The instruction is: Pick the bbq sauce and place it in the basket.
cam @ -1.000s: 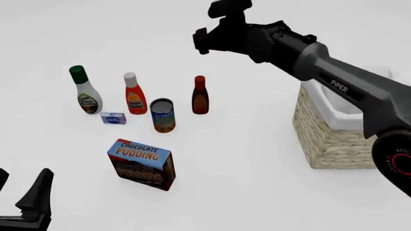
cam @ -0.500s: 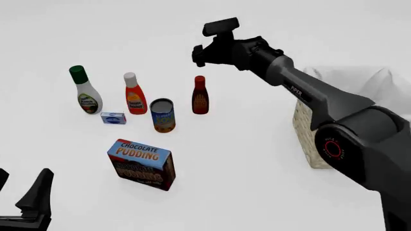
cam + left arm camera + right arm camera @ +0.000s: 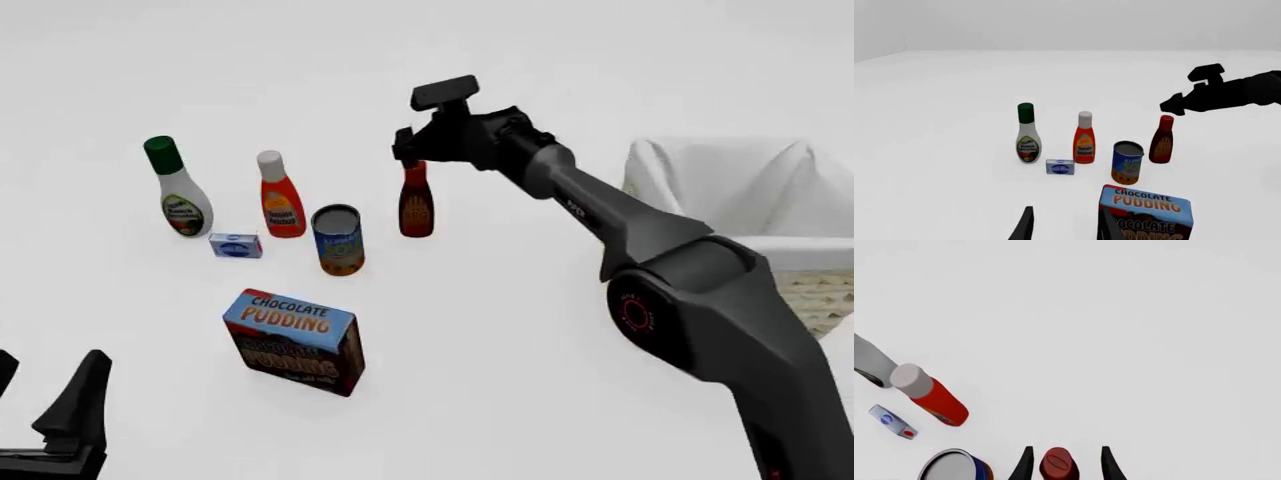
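— Where the right arm reaches out over the bench (image 3: pixel 534 60), what sits under it?

— The bbq sauce (image 3: pixel 415 199), upright, with its red cap directly below the right gripper (image 3: pixel 411 148). The right wrist view looks straight down on that cap (image 3: pixel 1056 463), set between the two fingertips (image 3: pixel 1025 463), which stand apart on either side of it without touching.

— So the jaws are spread?

— Yes, spread around the cap, not clamped on it. How far down the bottle's neck they reach is hard to judge from above.

— And the basket?

— The basket (image 3: pixel 817 290) is at the right edge of the front view, well apart from the bottle, its white cloth lining (image 3: pixel 721 185) showing behind the right arm's elbow.

— What else stands near the sauce?

— A can (image 3: pixel 339 240) just beside it, then an orange-red bottle with a white cap (image 3: pixel 280 195), a white bottle with a green cap (image 3: pixel 178 188) and a small blue box (image 3: pixel 235 245). A chocolate pudding box (image 3: pixel 295 341) lies nearer the camera.

— The left arm?

— The left gripper (image 3: pixel 47 425) sits low at the near left corner, its jaws parted and holding nothing; the left wrist view shows both fingertips (image 3: pixel 1025 226) with a gap between them.
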Robot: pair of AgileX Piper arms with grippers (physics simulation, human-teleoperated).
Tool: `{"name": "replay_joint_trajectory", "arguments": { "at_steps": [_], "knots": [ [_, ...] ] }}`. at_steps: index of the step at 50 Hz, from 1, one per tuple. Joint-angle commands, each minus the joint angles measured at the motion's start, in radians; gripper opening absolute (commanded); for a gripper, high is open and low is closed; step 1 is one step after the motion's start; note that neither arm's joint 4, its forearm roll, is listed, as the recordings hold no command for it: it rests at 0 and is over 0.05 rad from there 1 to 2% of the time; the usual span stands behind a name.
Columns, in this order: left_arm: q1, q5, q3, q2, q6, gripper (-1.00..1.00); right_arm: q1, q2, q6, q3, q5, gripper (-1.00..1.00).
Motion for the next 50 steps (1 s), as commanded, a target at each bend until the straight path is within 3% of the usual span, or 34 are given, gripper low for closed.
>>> {"name": "replay_joint_trajectory", "arguments": {
  "at_steps": [1, 50],
  "knots": [
    [0.0, 0.0, 0.0, 0.0, 0.0, 1.0, 0.008, 0.053, 0.007, -0.036, 0.013, 1.0],
    [0.0, 0.0, 0.0, 0.0, 0.0, 1.0, 0.036, 0.165, 0.002, -0.1, 0.082, 1.0]
  ]
}}
